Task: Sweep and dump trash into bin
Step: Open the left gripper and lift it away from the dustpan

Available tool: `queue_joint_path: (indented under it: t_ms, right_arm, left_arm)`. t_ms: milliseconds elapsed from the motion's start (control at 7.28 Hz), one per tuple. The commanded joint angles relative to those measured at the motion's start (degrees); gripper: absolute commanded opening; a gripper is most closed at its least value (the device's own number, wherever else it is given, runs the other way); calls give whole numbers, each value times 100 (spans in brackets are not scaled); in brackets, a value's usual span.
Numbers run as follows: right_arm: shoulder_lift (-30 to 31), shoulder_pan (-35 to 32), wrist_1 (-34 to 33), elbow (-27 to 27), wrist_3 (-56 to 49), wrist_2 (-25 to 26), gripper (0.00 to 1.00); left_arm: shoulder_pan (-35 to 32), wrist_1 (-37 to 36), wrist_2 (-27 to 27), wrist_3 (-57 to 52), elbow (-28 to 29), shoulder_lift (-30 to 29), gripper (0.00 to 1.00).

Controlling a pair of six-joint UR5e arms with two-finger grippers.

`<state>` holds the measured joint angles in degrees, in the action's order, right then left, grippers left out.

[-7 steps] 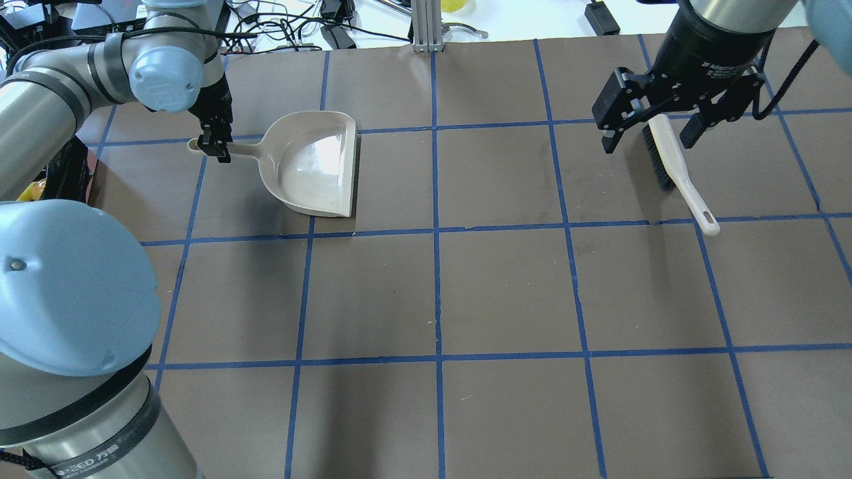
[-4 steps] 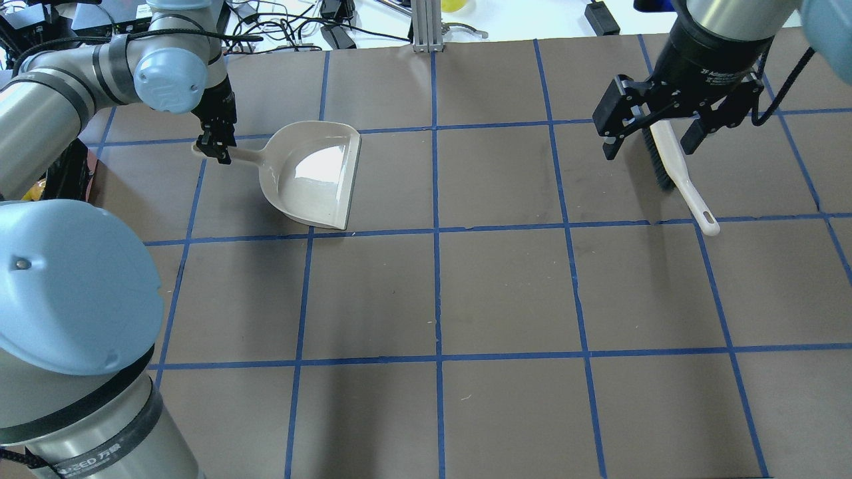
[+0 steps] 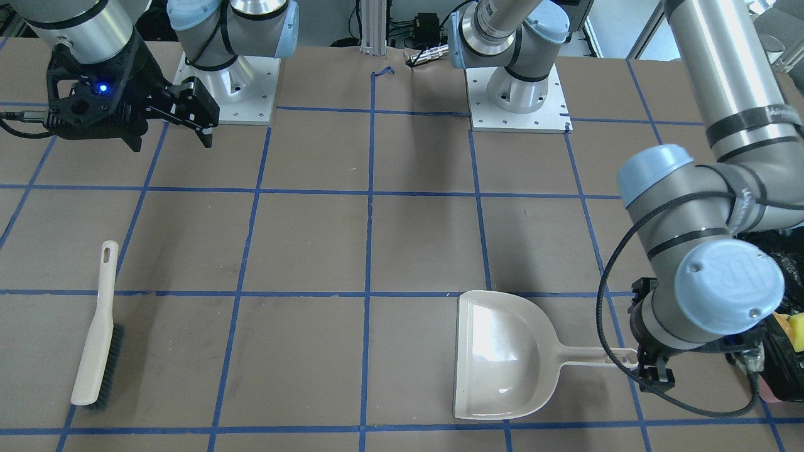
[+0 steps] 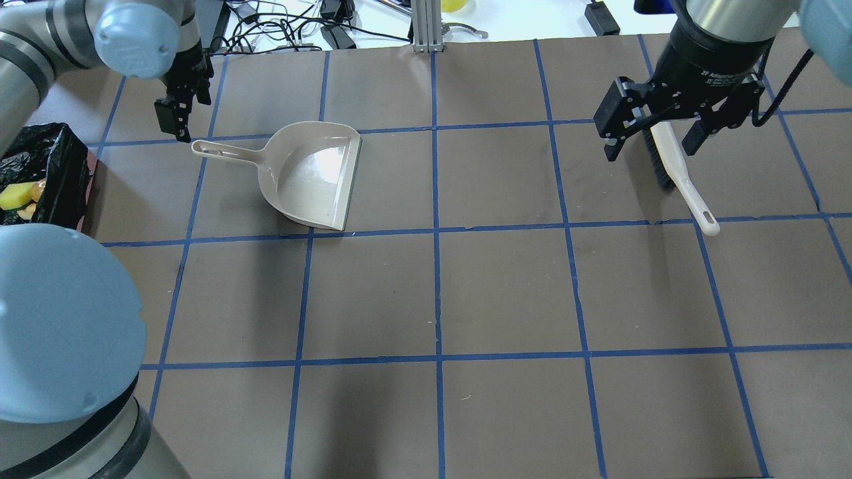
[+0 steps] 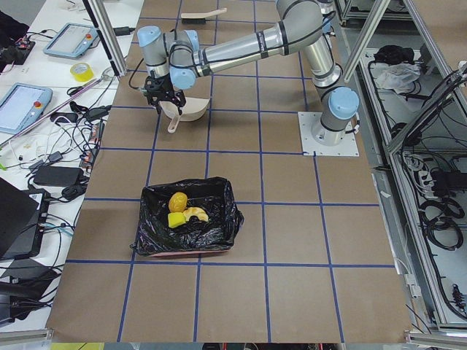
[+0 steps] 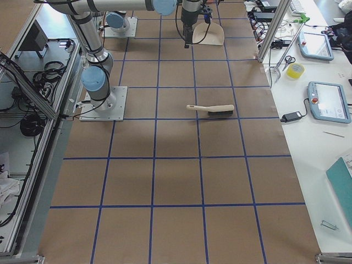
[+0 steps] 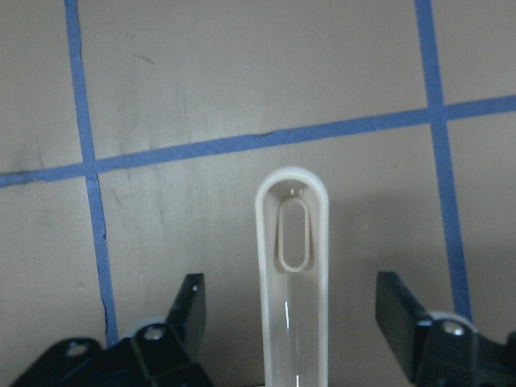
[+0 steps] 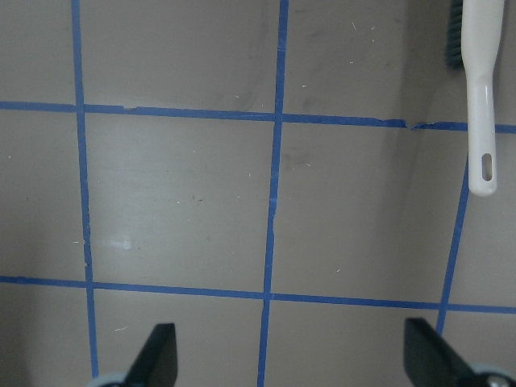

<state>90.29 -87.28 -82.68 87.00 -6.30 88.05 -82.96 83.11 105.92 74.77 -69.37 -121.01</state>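
Observation:
The bin [image 5: 146, 237], lined with a black bag, stands at the table's left end and also shows in the overhead view [image 4: 63, 150]. The trash lies inside it: the croissant [image 5: 197, 214], the golden lump [image 5: 176, 200] and the yellow sponge [image 5: 175, 219]. The beige dustpan [image 4: 313, 176] lies flat on the table. My left gripper [image 4: 176, 123] is open above the handle end [image 7: 293, 242], with its fingers [image 7: 187, 310] either side and apart from it. My right gripper [image 4: 655, 133] is open and empty, raised over the brush [image 4: 679, 176].
The brush [image 3: 97, 333] lies on the mat at the far right side of the table. Cables and devices lie beyond the table's far edge [image 4: 293, 30]. Blue tape lines grid the brown mat.
My left gripper has let go of the dustpan handle, opened and lifted away from it. The dustpan now rests on the table. The right gripper has hardly moved.

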Motion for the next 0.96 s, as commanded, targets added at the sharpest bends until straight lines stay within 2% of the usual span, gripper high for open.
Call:
queue_joint_path:
  t_ms: [0, 137, 275, 687, 824]
  right_arm:
    - [6, 0, -3, 1, -3, 2, 100]
    - [6, 0, -20, 1, 23, -68, 100]
    - [6, 0, -29, 1, 14, -8, 100]
    - [-73, 0, -117, 123, 206, 194, 100]
    - [-73, 0, -195, 193, 303, 413, 100]
  left_arm:
    - [8, 1858, -326, 47, 1043, 384, 100]
    - [8, 2433, -388, 47, 1379, 515, 100]
    - [25, 2682, -597, 73, 1513, 717, 100]
    - [60, 2772, -582, -40, 1383, 1062, 100]
    - [95, 2772, -608, -581, 1365, 1062, 100]
